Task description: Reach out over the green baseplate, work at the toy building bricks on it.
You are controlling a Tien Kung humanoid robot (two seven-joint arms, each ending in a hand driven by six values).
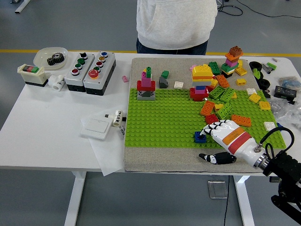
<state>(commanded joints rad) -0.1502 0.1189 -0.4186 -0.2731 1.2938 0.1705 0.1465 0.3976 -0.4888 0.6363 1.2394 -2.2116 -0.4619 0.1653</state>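
No readable text, labels — none (anywhere)

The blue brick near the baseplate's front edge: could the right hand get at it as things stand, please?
Probably yes: the right hand lies on the green baseplate with its fingers right beside the blue brick, nothing between.

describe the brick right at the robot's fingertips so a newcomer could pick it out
Start at the green baseplate and go to its near edge, right of centre, where the right hand reaches in. The blue brick sits at its fingertips. It is the only blue brick standing alone there; the nearby loose bricks are red, orange and green.
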